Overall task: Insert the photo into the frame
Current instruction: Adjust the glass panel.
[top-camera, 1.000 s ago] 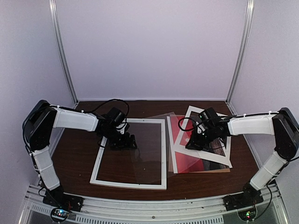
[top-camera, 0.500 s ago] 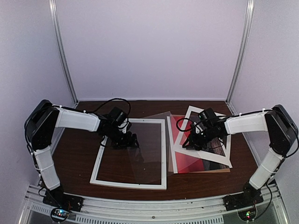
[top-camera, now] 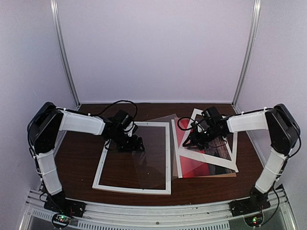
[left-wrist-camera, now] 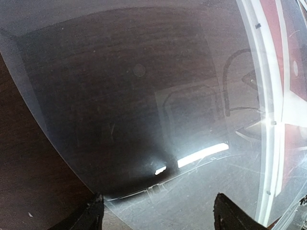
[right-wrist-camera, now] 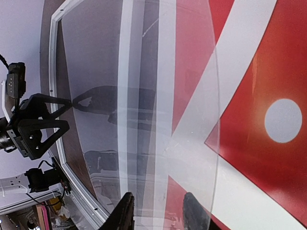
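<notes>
Brown table (top-camera: 81,158); clear sheet (top-camera: 153,153) over frame (top-camera: 120,188)

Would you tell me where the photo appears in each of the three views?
Top external: the photo lies right of centre, partly under the white mat.
Left wrist: the photo is a red sliver at the right edge.
Right wrist: the photo fills the right half, white sun showing.
Shared landmark: the frame, its white rail beside it.
</notes>
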